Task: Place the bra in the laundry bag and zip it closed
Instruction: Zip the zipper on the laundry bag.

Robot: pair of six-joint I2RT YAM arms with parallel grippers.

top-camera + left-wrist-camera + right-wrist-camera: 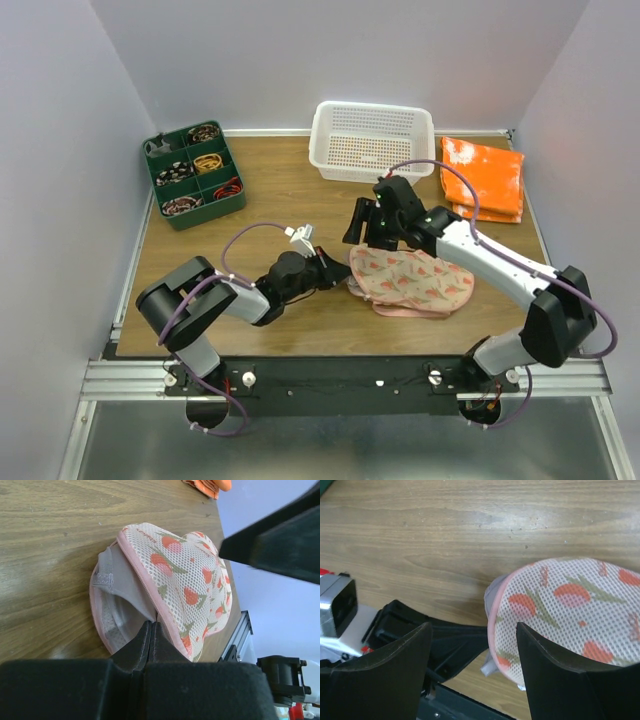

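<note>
- The laundry bag (pixel 415 280) lies on the wooden desk (pixel 290 200) between the two arms. It is a bean-shaped padded pouch with a pale pink rim.
- Its upper shell (pixel 185 575) is white open mesh printed with red-orange fruit and green leaves. A pink zipper runs along its edge.
- The bag gapes at the end toward the left arm, where the mesh flap is lifted off the lower shell.
- The bra (pixel 122 615) sits inside that lower shell. It is smooth taupe-grey fabric, with one rounded cup and a stitched band showing; the rest is covered by the flap.
- The left hand (pixel 151 630) is clenched, its black fingertips pressed together right at the bag's rim. Whether they pinch the zipper or only touch it cannot be made out.
- The right hand (pixel 474 630) is released, its two dark curved fingers standing wide apart above the bag's open end and gripping nothing. In the left wrist view it is only a blurred black wedge.
- A white perforated plastic basket (pixel 370 140) stands at the far edge of the desk.
- A folded orange-and-white cloth (pixel 482 178) lies to the right of it.
- A green compartment tray (pixel 192 175) of small coiled items stands at the far left.
</note>
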